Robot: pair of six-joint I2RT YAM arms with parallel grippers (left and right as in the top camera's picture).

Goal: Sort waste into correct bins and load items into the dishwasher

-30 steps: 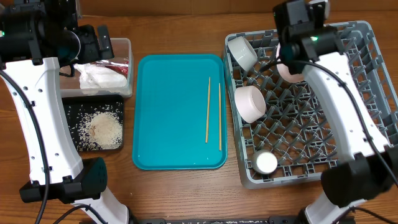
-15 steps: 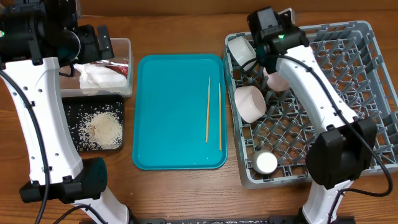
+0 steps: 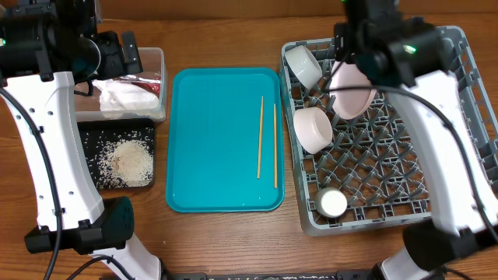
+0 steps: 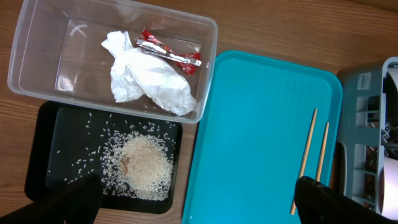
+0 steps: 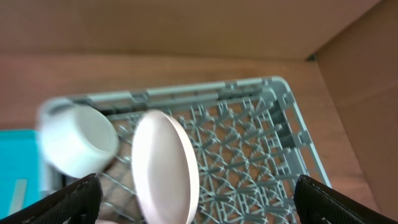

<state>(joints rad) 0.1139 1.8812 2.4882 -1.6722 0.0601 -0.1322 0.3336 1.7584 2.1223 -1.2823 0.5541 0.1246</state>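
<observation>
Overhead, a brown wood-grain worktop (image 3: pixel 226 233) carries everything. At far left the left hand (image 4: pixel 198 182) hangs above the tub and black tray, its fingers spread wide and grasping nothing. The clear tub (image 3: pixel 161 78) sits toward the far-left corner. It holds the crumpled napkin (image 3: pixel 124 97), with the red-and-white wrapper (image 4: pixel 171 53) lying along the napkin's far side. Just in front of the tub, the black tray (image 3: pixel 89 140) holds rice (image 3: pixel 128 163), heaped in one mound with loose grains scattered around it.

Next right, the teal tray (image 3: pixel 210 140) lies flat. Two chopsticks (image 3: pixel 260 136) lie side by side on its right part, nearly parallel.

The grey rack (image 3: pixel 373 171) fills the right of the worktop, just beside the teal tray. Along its left side one bowl (image 3: pixel 303 64) is tipped in the far corner and a second bowl (image 3: pixel 313 128) lies on its side nearer. A small round white dish (image 3: pixel 332 204) sits by the near-left corner. A plate (image 3: pixel 354 95) stands on edge among the pegs just right of the far bowl, leaning.

The right hand (image 5: pixel 198 180) hovers over that plate, released, its fingers wide apart on either side and clear of it. From the right wrist, bare wood shows past the rack's far rim. A darker brown panel (image 5: pixel 354 93) meets it at a slanted seam on the right, and all of this is blurred.
</observation>
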